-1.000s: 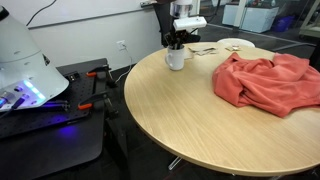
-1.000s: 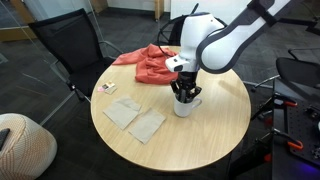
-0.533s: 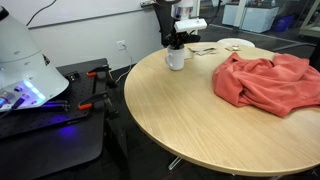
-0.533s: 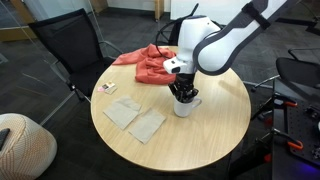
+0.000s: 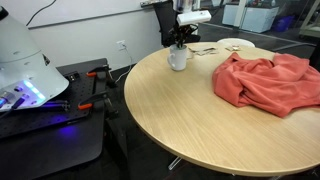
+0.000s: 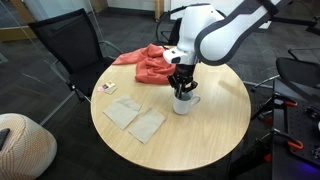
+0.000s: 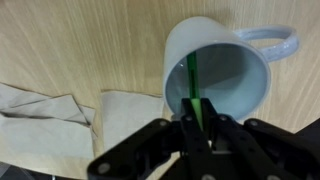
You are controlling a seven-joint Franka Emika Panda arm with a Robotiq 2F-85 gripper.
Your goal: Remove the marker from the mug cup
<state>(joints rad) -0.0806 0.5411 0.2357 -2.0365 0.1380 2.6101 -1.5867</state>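
Note:
The white mug [image 7: 225,75] stands upright on the round wooden table; it shows in both exterior views [image 5: 178,58] [image 6: 183,104]. The green marker [image 7: 192,80] rises from inside the mug, its lower end still within the rim. My gripper [image 7: 197,125] is shut on the marker's upper end, directly above the mug. In both exterior views the gripper [image 5: 180,38] [image 6: 182,84] hangs just over the mug, and the marker is too thin to make out there.
A crumpled red cloth [image 5: 265,80] [image 6: 150,62] lies on the table. Beige napkins [image 6: 135,118] [image 7: 45,110] lie flat beside the mug. A small card [image 6: 106,88] lies near the table edge. Chairs stand around the table.
My gripper has closed on the marker. The mug has shifted slightly.

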